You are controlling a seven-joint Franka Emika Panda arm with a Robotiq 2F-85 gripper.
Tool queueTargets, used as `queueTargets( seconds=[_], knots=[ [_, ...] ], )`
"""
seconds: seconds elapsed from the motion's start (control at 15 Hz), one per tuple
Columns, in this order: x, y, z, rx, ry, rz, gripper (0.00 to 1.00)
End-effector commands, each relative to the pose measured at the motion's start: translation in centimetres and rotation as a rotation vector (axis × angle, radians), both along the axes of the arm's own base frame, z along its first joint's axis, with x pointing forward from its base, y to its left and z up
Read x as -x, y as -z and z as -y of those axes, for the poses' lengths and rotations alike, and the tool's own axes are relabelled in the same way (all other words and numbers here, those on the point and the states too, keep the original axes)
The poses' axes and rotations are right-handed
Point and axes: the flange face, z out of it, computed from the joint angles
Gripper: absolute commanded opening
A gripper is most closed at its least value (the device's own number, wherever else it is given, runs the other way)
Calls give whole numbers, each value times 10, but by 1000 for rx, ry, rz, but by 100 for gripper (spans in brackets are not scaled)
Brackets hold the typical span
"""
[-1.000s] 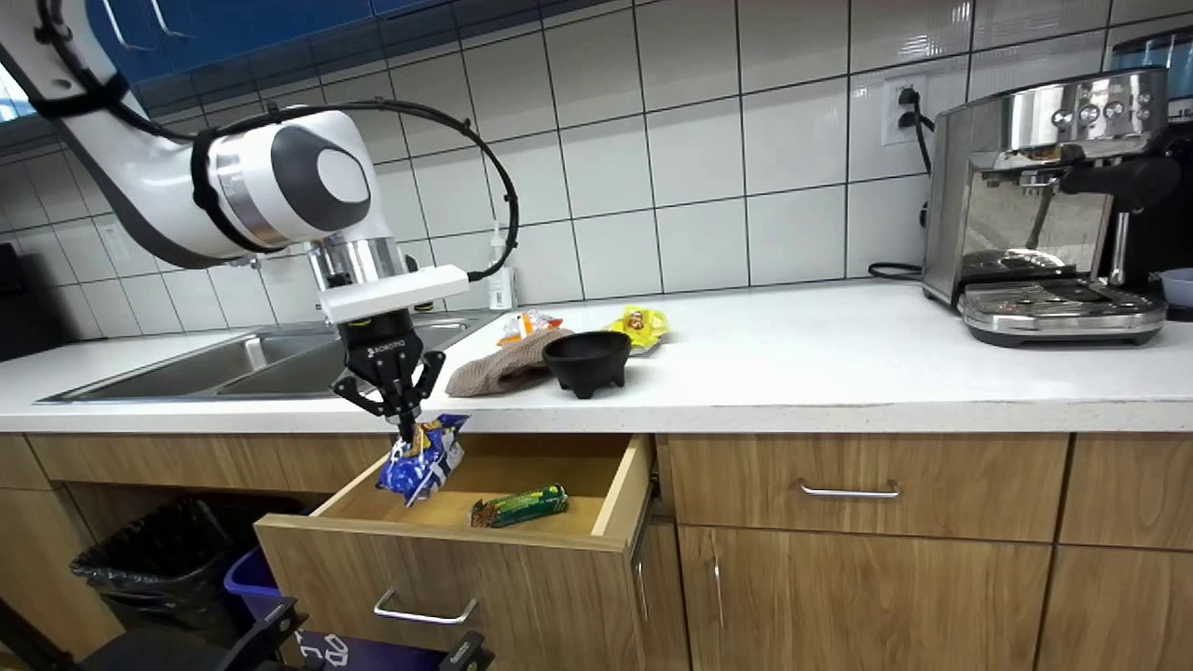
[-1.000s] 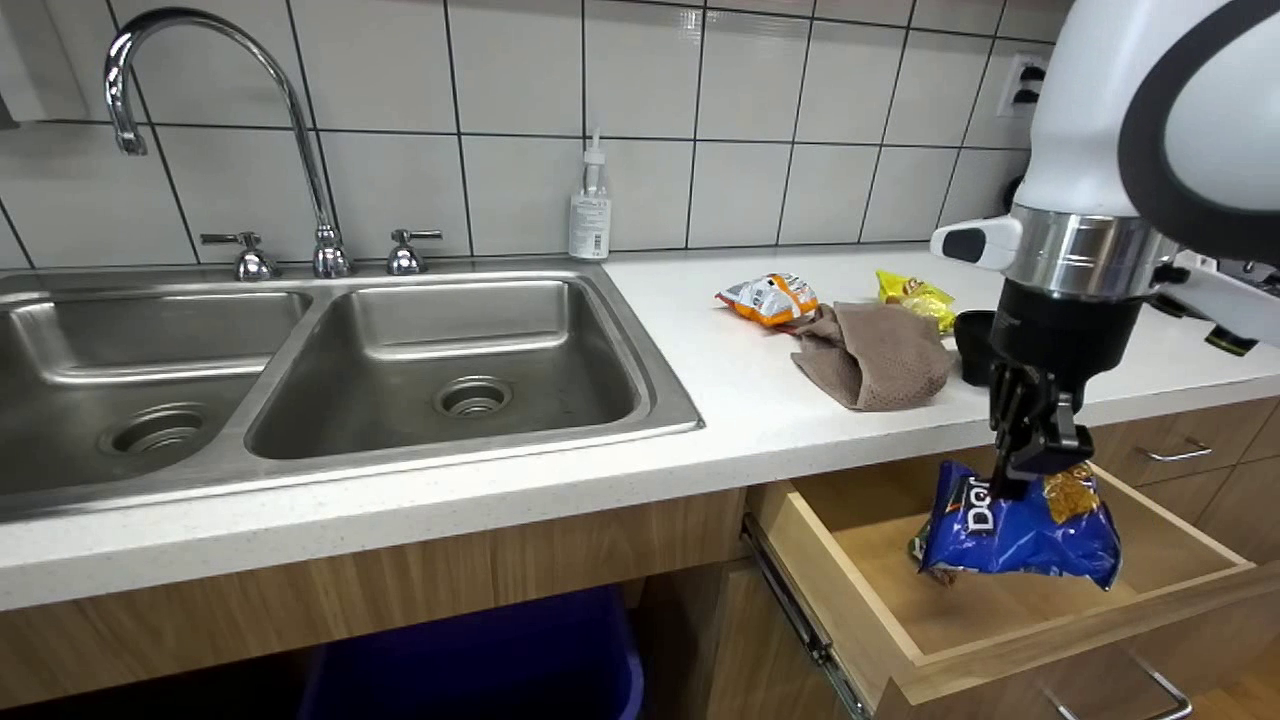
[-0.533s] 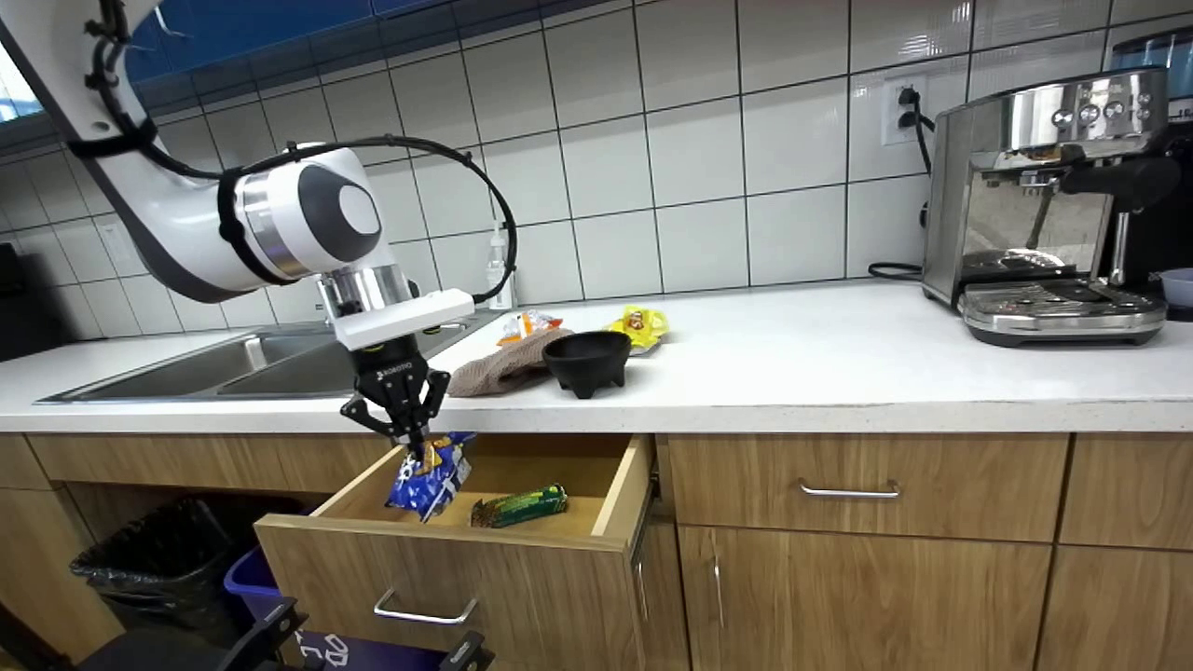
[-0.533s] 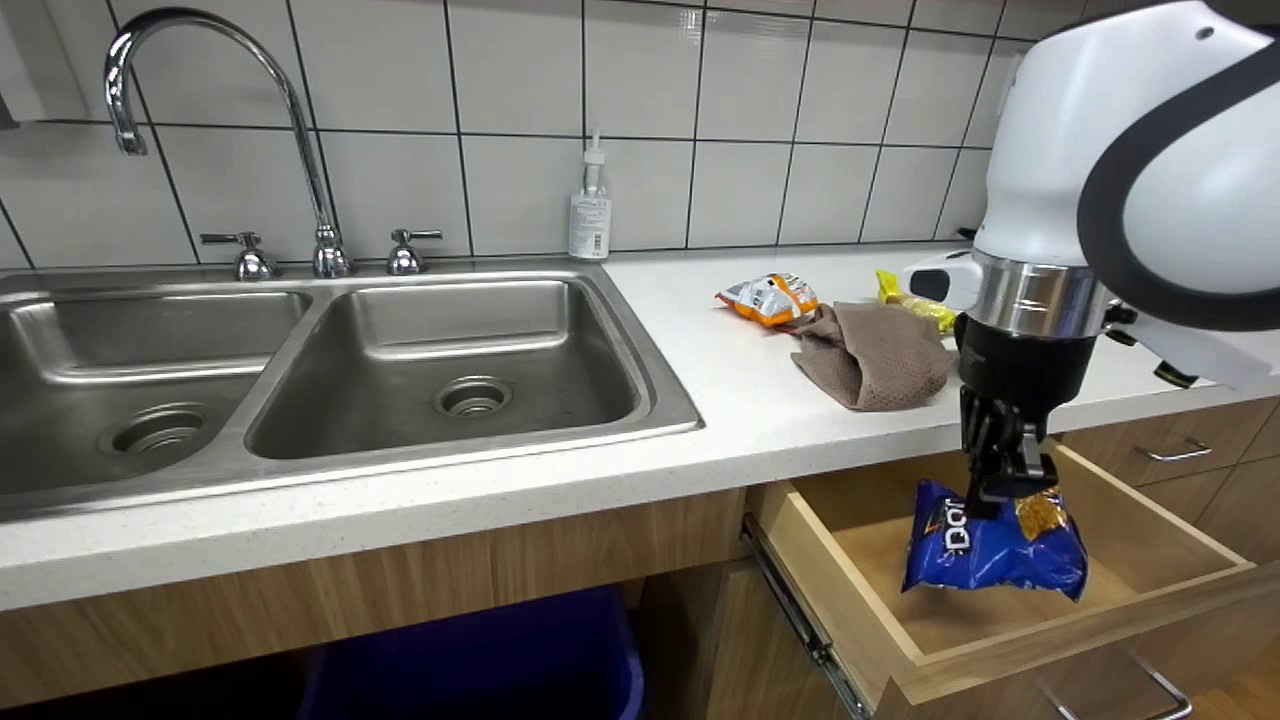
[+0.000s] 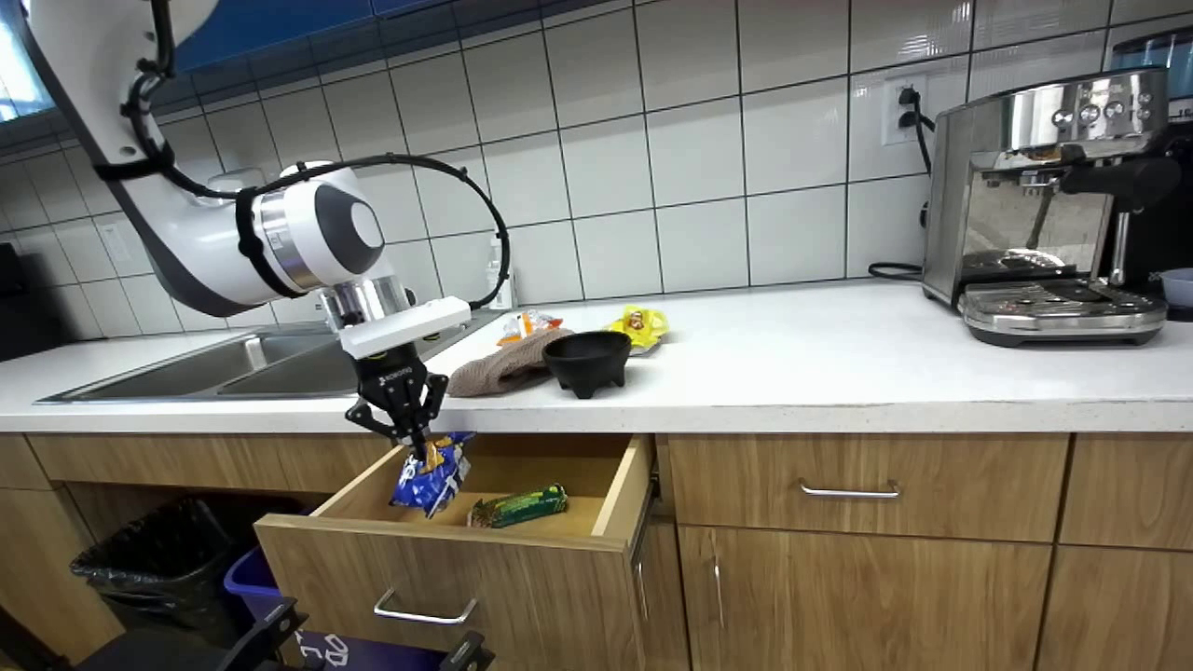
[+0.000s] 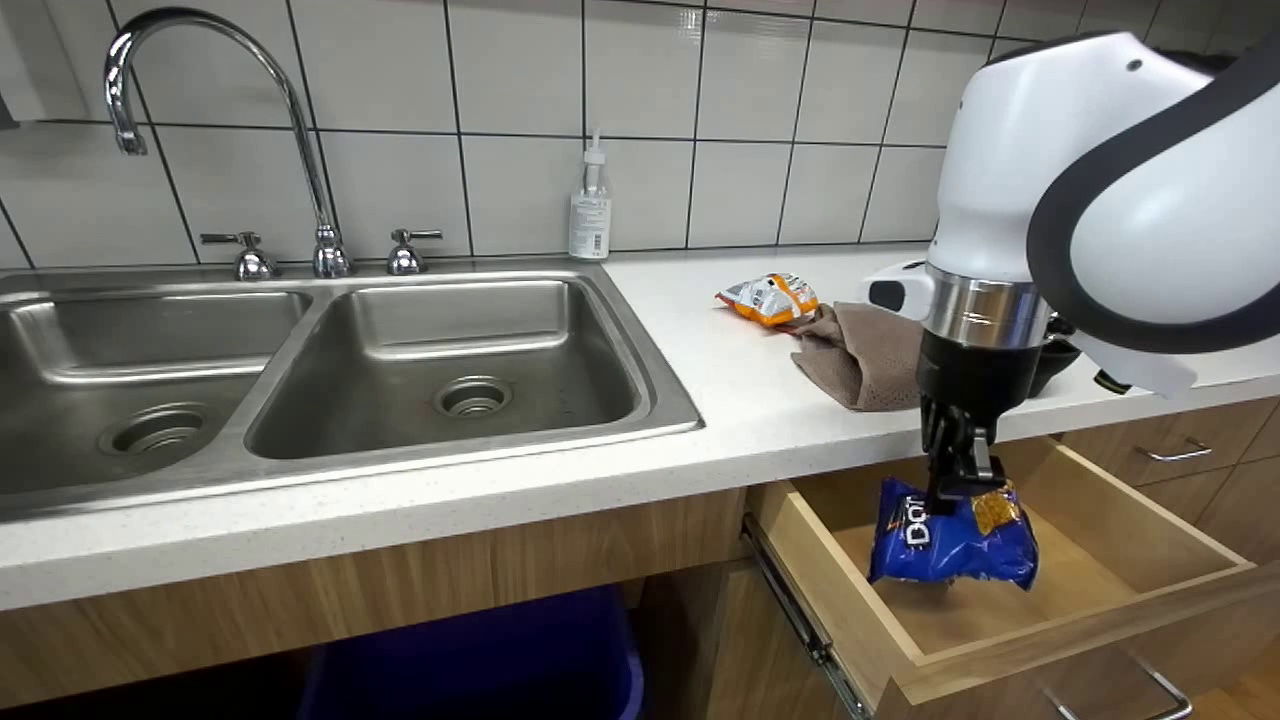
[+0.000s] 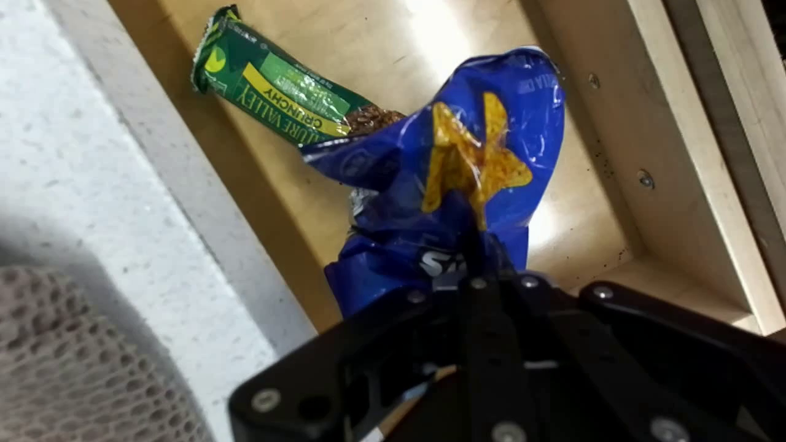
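Note:
My gripper (image 5: 418, 451) is shut on a blue chip bag (image 5: 433, 486) with a picture of orange chips. The gripper also shows in an exterior view (image 6: 942, 498) and in the wrist view (image 7: 482, 248), and the bag in both (image 6: 970, 550) (image 7: 522, 116). The bag hangs tilted inside the open drawer (image 5: 447, 573); I cannot tell whether it touches the drawer floor. A green granola bar wrapper (image 5: 520, 506) lies on the drawer floor. In the wrist view the bag overlaps one end of the wrapper (image 7: 282, 92).
On the counter edge by the drawer are a brown cloth (image 6: 860, 355) and a black bowl (image 5: 587, 363). Behind lie a yellow bag (image 5: 641, 326) and an orange-white bag (image 6: 770, 298). The sink (image 6: 672, 400), a blue bin (image 6: 480, 660) and a black-lined bin (image 5: 172, 559) are nearby.
The arm and blue bag have moved leftward in one of the exterior views. In both, the bag went slightly down. The gripper stays shut on the bag.

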Motion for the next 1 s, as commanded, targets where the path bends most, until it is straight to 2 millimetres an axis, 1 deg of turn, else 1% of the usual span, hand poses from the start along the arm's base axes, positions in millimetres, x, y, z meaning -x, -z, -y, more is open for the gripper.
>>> queueTargets(
  seconds=[0.0, 0.07, 0.13, 0.27, 0.53, 0.8, 0.93],
  knots=[
    [-9, -1, -8, 7, 2, 24, 0],
    [-9, -1, -8, 9, 3, 23, 26],
    [-10, -1, -8, 10, 5, 23, 27],
    [-10, -2, -8, 6, 5, 16, 40],
    [-9, -14, -8, -3, 11, 10, 70],
    [-7, -19, -14, -11, 6, 10, 99],
    [-7, -24, -16, -15, 5, 14, 100]
  ],
)
